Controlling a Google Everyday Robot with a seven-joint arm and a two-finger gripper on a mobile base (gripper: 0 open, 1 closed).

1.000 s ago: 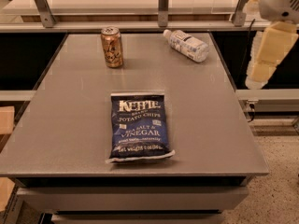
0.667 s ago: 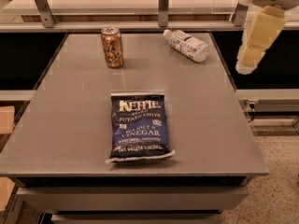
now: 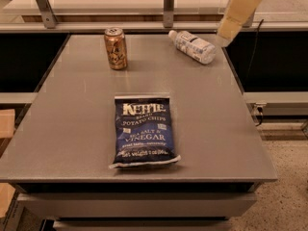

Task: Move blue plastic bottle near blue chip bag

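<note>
The gripper (image 3: 224,36), open or closed one cannot tell, hangs high up, still away from the bottom end of the blue plastic bottle (image 3: 193,46), which lies on its side at the far right of the table (image 3: 216,129), and it should probably grasp across the round body so that the bottle cannot roll.

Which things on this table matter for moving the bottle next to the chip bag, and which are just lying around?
Part of the job:
bottle, on its side, far right of the table
chip bag, flat, near the middle
gripper, raised at the far right edge, still away from the bottle

Just lying about:
soda can, upright, far left
</note>
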